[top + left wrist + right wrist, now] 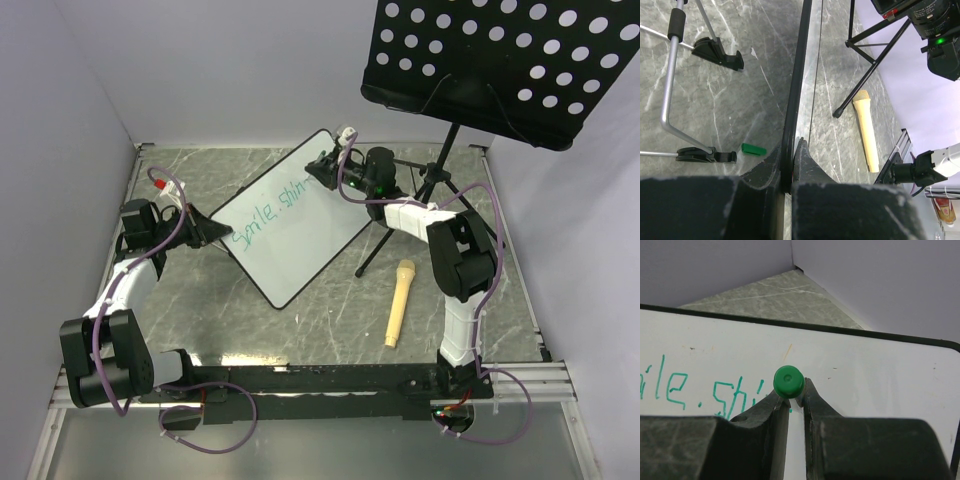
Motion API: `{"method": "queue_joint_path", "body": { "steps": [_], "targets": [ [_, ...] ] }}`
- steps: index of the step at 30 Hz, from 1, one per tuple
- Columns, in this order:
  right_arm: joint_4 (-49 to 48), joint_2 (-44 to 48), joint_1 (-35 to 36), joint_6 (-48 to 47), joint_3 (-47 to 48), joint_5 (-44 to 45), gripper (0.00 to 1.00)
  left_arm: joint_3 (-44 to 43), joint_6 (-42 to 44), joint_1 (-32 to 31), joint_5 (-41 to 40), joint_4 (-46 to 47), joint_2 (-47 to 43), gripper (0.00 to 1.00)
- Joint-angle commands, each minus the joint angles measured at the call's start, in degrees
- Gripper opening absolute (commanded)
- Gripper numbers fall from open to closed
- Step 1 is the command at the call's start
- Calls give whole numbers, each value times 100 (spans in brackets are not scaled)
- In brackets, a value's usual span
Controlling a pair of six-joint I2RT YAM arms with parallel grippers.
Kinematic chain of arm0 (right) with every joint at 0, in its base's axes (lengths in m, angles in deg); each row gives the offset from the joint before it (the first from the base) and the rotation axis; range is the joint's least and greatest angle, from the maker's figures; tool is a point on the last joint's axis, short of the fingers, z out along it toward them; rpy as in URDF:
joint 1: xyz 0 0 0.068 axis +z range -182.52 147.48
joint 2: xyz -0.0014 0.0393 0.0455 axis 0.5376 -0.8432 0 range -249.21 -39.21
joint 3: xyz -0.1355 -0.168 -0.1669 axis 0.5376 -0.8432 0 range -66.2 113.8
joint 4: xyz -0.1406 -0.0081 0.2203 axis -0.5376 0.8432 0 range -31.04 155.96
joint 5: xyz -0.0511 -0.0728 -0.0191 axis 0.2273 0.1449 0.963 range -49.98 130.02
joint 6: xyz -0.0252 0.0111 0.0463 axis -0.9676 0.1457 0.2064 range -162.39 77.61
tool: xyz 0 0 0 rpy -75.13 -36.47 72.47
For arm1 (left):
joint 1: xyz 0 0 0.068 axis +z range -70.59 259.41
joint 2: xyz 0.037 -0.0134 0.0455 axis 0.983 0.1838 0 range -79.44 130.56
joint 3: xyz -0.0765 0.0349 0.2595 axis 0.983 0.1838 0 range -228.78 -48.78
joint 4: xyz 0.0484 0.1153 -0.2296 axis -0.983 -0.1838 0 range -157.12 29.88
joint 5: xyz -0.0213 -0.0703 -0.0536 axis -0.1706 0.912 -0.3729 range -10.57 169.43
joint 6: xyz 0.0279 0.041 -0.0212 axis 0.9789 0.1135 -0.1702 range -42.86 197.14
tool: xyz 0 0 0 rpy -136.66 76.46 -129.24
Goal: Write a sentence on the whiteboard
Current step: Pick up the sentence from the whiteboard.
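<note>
One marble-patterned desk (320,320) carries one whiteboard (300,250) at the centre, bearing one teal-green sentence (272,216) of two words. It also carries one black perforated music stand (500,60) at about one o'clock and one tan microphone (398,300) at about four o'clock. There are two arms with one claw each, the left claw (212,232) at nine o'clock of the board and the right claw (325,172) at one o'clock of it, and the wrist views add one green marker (788,381), one loose green cap (753,149) and two black board feet (719,52).
</note>
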Motion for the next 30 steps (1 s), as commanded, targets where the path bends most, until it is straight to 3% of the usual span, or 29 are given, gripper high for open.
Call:
{"method": "queue_joint_path", "body": {
  "steps": [1, 30],
  "targets": [
    [-54, 62, -74, -148, 168, 216, 0, 33, 1427, -68, -1121, -203, 70, 1],
    [43, -96, -39, -43, 485, 32, 0, 24, 1400, -76, -1094, -203, 96, 1]
  ]
}}
